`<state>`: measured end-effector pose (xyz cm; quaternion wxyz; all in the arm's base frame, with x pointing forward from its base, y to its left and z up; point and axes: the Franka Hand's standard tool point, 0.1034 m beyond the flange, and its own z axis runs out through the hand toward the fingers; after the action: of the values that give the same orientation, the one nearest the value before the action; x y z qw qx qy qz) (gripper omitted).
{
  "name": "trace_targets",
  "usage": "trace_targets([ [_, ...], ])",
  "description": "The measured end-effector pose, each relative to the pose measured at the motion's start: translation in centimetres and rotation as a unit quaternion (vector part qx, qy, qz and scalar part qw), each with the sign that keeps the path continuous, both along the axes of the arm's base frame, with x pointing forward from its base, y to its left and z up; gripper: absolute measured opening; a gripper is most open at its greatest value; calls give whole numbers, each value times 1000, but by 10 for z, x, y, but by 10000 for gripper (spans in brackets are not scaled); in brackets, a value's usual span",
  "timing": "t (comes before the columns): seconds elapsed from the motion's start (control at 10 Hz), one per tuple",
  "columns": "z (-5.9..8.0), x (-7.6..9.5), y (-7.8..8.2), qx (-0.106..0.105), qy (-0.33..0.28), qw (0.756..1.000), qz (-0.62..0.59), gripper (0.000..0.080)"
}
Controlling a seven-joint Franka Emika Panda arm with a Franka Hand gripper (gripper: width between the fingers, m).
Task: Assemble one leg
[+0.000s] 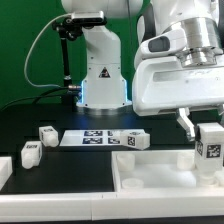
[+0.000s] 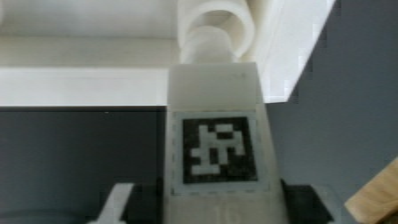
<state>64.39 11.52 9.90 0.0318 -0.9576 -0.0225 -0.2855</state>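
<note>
My gripper (image 1: 208, 128) is shut on a leg (image 1: 210, 147), a small white block with a black-and-white tag. It holds the leg upright just above the right corner of the big white tray-like part (image 1: 150, 182). In the wrist view the leg (image 2: 217, 120) sits between the two fingers (image 2: 128, 200), tag facing the camera. Its far end points at a rounded slot (image 2: 217, 28) in the corner of the tray-like part (image 2: 80, 40). I cannot tell whether the leg touches the slot.
The marker board (image 1: 97, 138) lies in the middle of the black table. Other loose legs lie at its right end (image 1: 133, 141) and to its left (image 1: 46, 134), (image 1: 30, 154). The robot base (image 1: 100, 75) stands behind.
</note>
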Motion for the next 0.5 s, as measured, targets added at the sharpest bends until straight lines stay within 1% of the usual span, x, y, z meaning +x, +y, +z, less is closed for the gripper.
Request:
trace_targets([
  [0.2, 0, 0, 6, 3, -13, 1000, -2, 287],
  [0.5, 1, -2, 8, 3, -14, 1000, -1, 287],
])
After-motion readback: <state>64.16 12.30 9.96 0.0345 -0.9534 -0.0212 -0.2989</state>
